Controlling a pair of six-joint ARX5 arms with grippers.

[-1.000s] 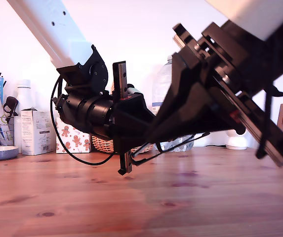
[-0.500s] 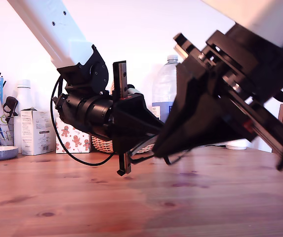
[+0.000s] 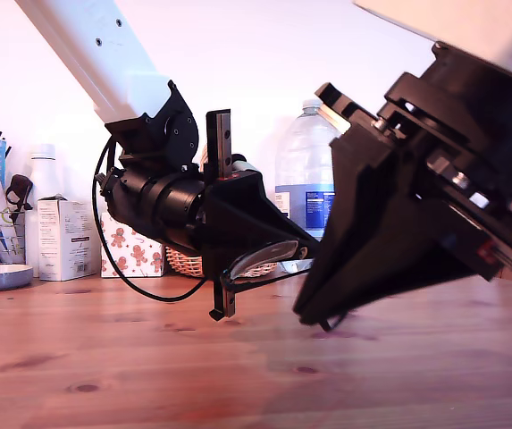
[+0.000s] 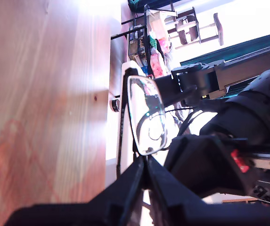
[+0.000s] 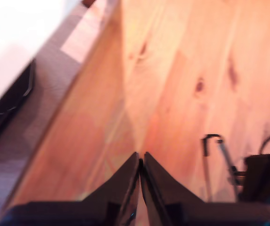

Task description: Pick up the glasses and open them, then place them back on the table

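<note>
1. First wrist view: the thin black metal-framed glasses with clear rectangular lenses [image 4: 146, 115] are pinched at the frame edge by my first gripper [image 4: 146, 161] and held above the reddish-brown wooden table [image 4: 45, 94].
2. Second wrist view: my second gripper [image 5: 141, 157] is seen with its jaws pressed together and nothing visible between them. One slim temple tip lies nearby, apart from them.
3. Handling judged: light, springy wire frame with scratch-prone, slippery lenses.
4. Hold advised on the temple near the hinge, never on the glass; low force is to be used.
</note>
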